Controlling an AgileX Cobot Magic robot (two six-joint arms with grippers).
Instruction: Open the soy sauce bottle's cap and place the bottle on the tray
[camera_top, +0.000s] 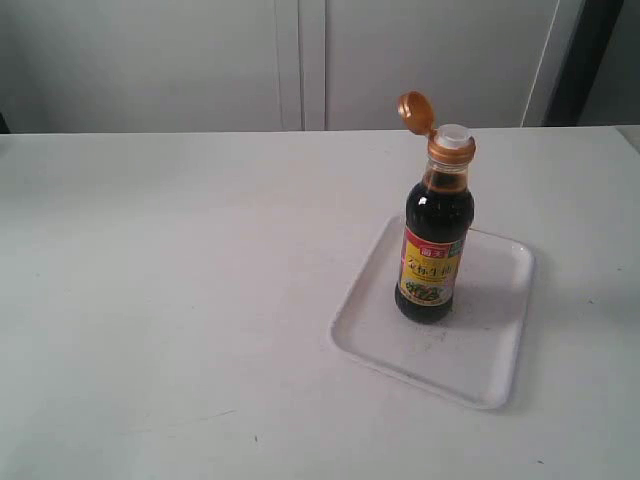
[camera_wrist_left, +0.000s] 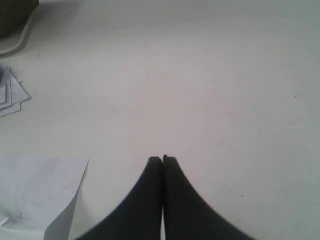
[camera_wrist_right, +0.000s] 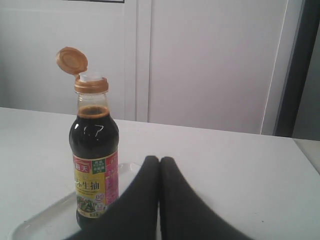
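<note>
Standing upright on the tray (camera_top: 487, 352), the soy sauce bottle (camera_top: 435, 245) sits at the right of centre in the exterior view, toward the tray's left half. Its cap (camera_top: 415, 108) is flipped open and leans back to the upper left on its hinge, baring the white spout (camera_top: 453, 137) above the copper collar. The tray lies flat on the white bench (camera_top: 170, 300), turned slightly askew to the bench's edges.

My right jaws (camera_wrist_right: 159, 161) are pressed together with nothing between them, low in the right wrist view. The bottle (camera_wrist_right: 93, 157) stands apart from them to the left of that frame, the open cap (camera_wrist_right: 71, 60) at upper left and the tray's rim (camera_wrist_right: 45, 215) running off the lower left.

My left jaws (camera_wrist_left: 162, 159) are likewise closed tip to tip on nothing, at the bottom centre of the left wrist view, over bare bench (camera_wrist_left: 200, 90). Some sheets of paper (camera_wrist_left: 35, 195) lie at the lower left of that frame, and more paper corners (camera_wrist_left: 11, 95) at the left edge. Neither of my arms appears in the exterior view.
</note>
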